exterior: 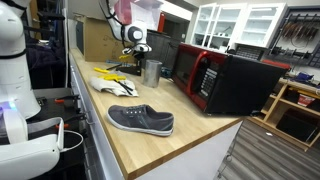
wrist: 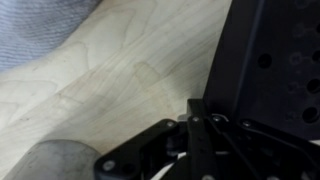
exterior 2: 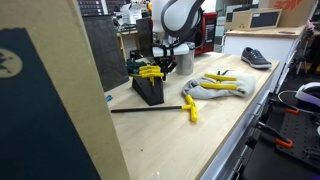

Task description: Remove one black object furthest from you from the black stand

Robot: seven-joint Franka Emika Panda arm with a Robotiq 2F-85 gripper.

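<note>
Your jaws are pressed shut just beside the black stand (wrist: pixel 270 70), low over the wooden surface (wrist: pixel 100 80); whether they pinch a black object is too dark to tell. In an exterior view the stand keeps yellow-handled tools (exterior 2: pixel 150 72) at its top, reachable from above.

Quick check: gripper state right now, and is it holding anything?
Gripper: closed, right beside the stand; whether it grips anything cannot be told.
</note>
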